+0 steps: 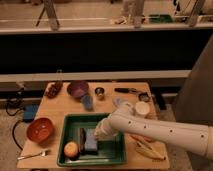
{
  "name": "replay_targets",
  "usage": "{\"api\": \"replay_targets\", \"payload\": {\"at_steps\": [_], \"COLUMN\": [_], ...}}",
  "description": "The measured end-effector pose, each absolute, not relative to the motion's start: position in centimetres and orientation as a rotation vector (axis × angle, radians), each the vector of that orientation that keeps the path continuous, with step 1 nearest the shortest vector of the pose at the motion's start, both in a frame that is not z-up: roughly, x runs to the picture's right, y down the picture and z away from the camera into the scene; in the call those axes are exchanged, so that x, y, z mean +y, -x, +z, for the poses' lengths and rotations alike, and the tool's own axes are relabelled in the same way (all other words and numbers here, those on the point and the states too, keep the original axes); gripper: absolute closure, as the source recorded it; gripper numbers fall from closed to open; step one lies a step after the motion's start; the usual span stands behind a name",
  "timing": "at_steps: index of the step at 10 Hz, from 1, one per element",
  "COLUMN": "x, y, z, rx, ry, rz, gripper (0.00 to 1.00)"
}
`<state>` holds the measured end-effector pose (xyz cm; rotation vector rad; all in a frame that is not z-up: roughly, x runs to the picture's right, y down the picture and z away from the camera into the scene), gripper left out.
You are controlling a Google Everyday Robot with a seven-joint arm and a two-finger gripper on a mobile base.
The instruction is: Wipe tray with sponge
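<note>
— Where is the gripper?

— The gripper [100, 134] is down inside the tray [116, 148], at the end of the white arm [160, 132] that reaches in from the right. It sits at the right edge of the sponge [90, 140].

— Clenched or released?

— I cannot tell; the wrist covers that end of the arm.

— The sponge itself?

— A blue-grey block at the gripper, left of centre. A dark narrow stick [81, 139] lies along its left side, touching or nearly so.

— Anything else in the tray?

— An apple [71, 149], yellow and red, in the near-left corner, close to the stick.

— And the tray's position?

— Dark green, raised rim, on the near half of the wooden table [55, 110], roughly central.

— Surroundings?

— An orange bowl [40, 129] to the left of the tray, with a fork [34, 155] in front of it. Behind the tray, a blue cup [87, 102]; farther back a purple bowl [77, 89] and a small metal cup [100, 92]. A white cup [142, 109] stands just behind the arm, on the right. A banana [147, 149] lies near the right front corner, outside the tray.
</note>
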<state>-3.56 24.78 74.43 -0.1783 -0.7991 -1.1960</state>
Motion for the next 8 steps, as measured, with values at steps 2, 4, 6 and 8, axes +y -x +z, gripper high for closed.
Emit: {"api": "replay_targets", "payload": {"at_steps": [2,4,6,8], "x": [25.0,25.1,24.9,24.3], "y": [1.4,-0.6,-2.3,-3.6], "z": [73.8,73.4,73.4,74.2], "rx": [-0.780,-0.748,-0.704,-0.653], "ry": [0.188,0.196,0.198,0.209], "rz": [-1.197,-1.189,-1.166,-1.143], "gripper": [1.00,1.00,1.00,1.00]}}
